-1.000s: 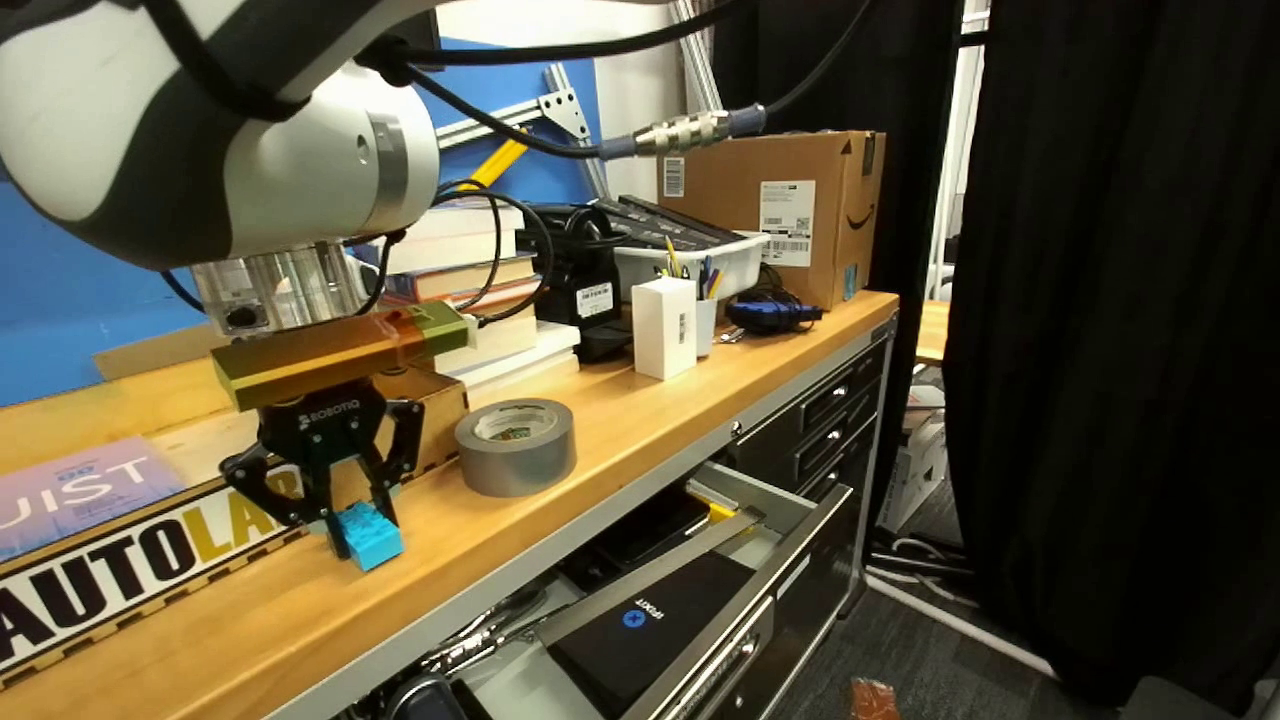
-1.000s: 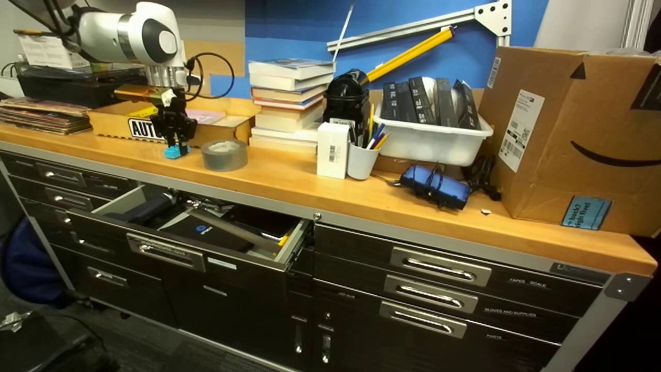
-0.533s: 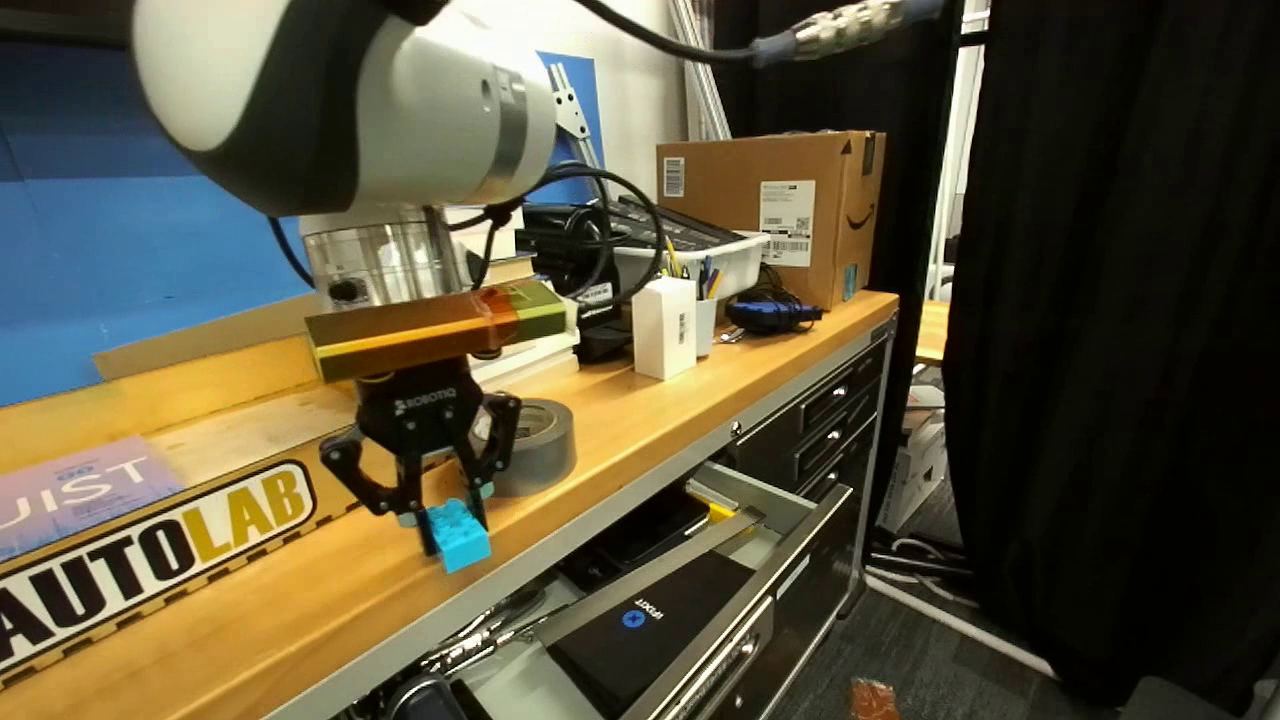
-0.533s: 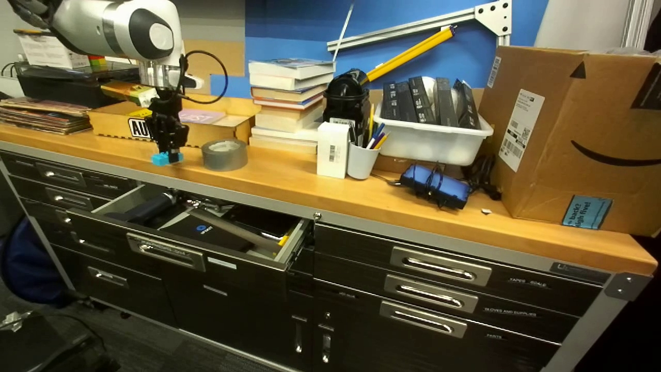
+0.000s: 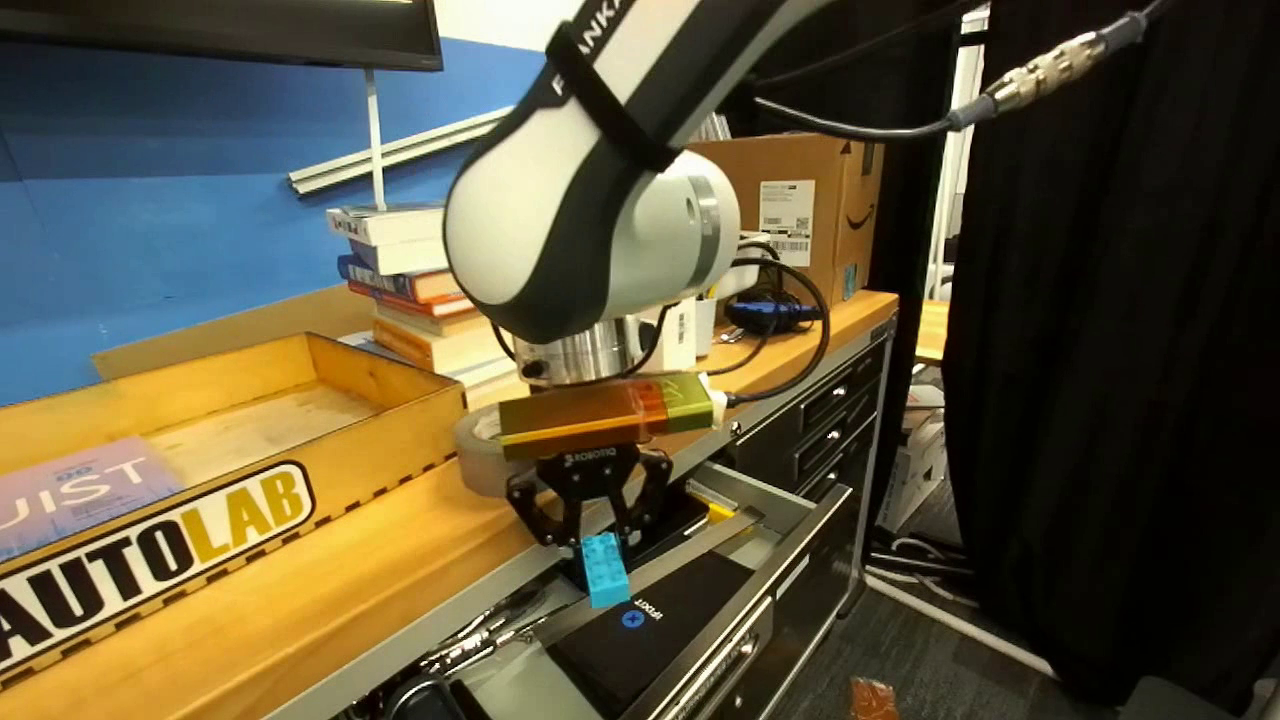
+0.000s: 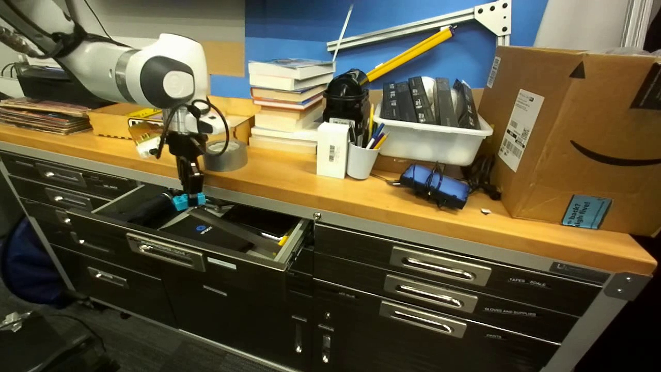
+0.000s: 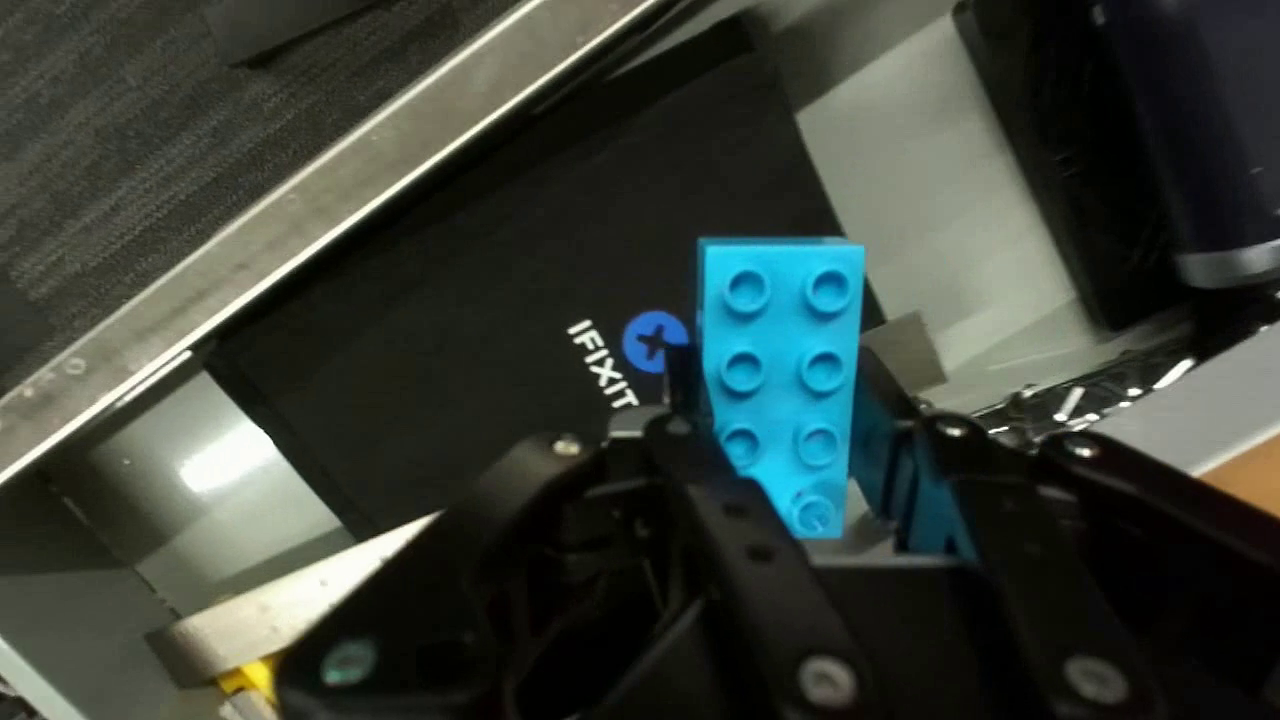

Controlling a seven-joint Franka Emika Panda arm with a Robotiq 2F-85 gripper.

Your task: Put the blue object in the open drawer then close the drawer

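Observation:
The blue object is a bright light-blue toy brick with round studs. It shows in both exterior views (image 5: 605, 572) (image 6: 181, 202) and large in the wrist view (image 7: 783, 330). My gripper (image 5: 603, 550) is shut on it, one finger on each long side, also seen in the wrist view (image 7: 782, 385). The brick hangs over the open drawer (image 5: 775, 592), past the worktop edge. Its height above the contents is hard to judge. The drawer, pulled out, shows its front in an exterior view (image 6: 108, 232) and its front rim in the wrist view (image 7: 300, 218).
A black iFixit case (image 7: 430, 300) lies in the drawer beside a metal divider strip (image 7: 290, 600). A dark cylindrical tool (image 6: 150, 209) lies at one end. A grey tape roll (image 6: 227, 156) stands on the wooden worktop (image 5: 350, 610), behind the gripper.
The arm has carried the brick from above the worktop by the tape roll, out past the worktop edge and down over the drawer. The drawer has not moved.

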